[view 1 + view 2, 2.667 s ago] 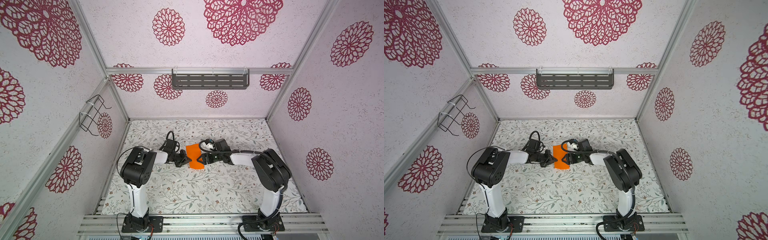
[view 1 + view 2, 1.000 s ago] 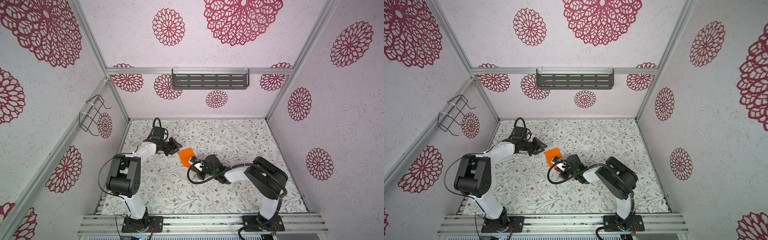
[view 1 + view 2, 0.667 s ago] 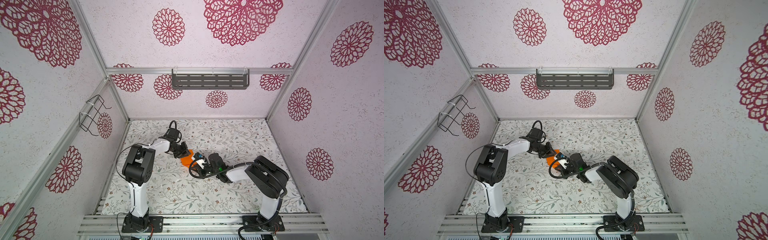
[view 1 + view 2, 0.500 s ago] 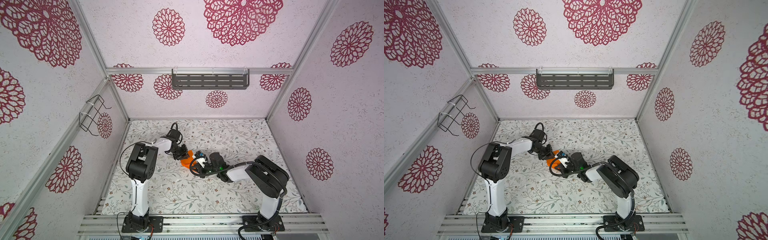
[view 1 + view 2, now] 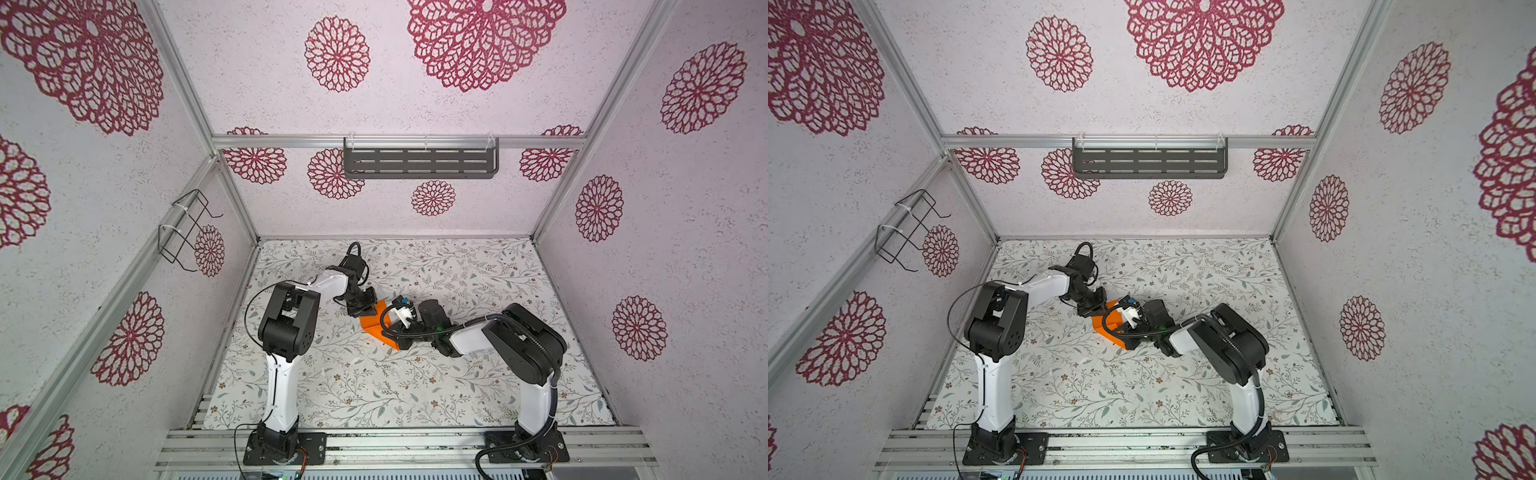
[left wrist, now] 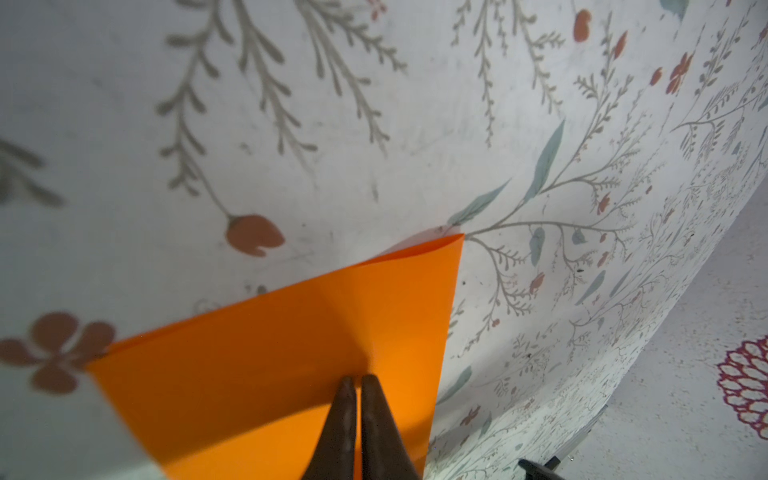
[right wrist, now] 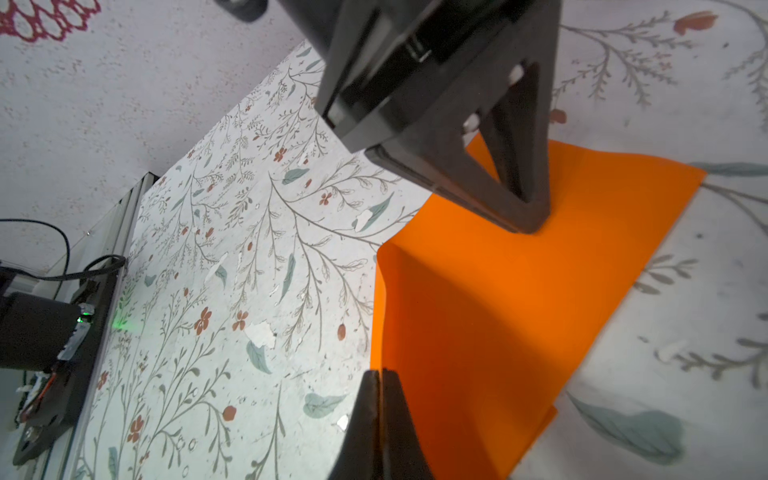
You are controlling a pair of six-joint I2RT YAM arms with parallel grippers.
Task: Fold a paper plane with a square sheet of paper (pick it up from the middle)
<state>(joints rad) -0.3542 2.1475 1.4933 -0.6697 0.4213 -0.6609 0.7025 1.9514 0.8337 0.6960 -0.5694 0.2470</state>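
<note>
Orange paper, left claw pressing, right claw pinching

The square sheet of paper lies on the table.
On its far-left part, the left gripper; at its near-right edge, the right gripper.

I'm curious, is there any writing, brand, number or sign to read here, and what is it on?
None: no readable text in any view.
The orange paper is plain, no print.
The walls and table mat carry only flower patterns.
The left arm and right arm show no legible label.
</note>
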